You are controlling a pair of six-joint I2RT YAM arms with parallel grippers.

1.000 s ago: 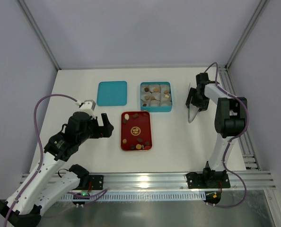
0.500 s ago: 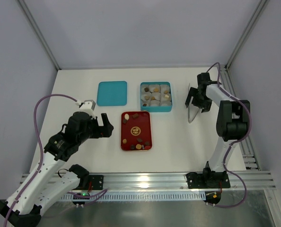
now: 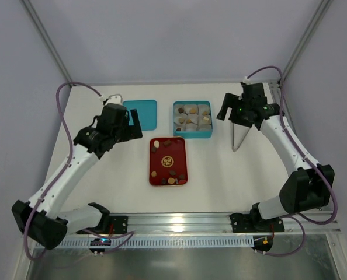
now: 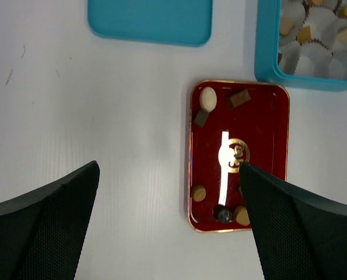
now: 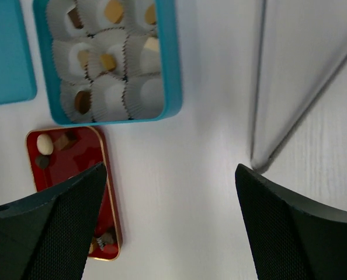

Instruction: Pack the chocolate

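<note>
We find the tray (image 3: 179, 153) mid-table, chocolate pieces (image 3: 156, 143) scattered on it; just beyond it sits the box (image 3: 192, 136), more pieces in its paper cups (image 5: 116, 100); lid (image 3: 137, 115) left of the box, tongs (image 3: 236, 139) right

Finds the left claw (image 3: 135, 125) gone from just beside the red tray's (image 3: 176, 153) left rim. Places it now beyond the tray's far left corner, farther from the tray than a second ago. Shows the left arm (image 3: 74, 169) unfolded into a long reach, where earlier it sits bunched at the tray's left. Lifts the purple cable (image 3: 61, 111) on that arm into a taller loop, farther back from the tray. Puts the right claw (image 3: 232, 114) a little farther back at the tray's far right, jaws spread wider than before. Stretches the right arm (image 3: 287, 146) into a long slant, elbow dropped towards the tray's near right, no longer stacked upright.
</note>
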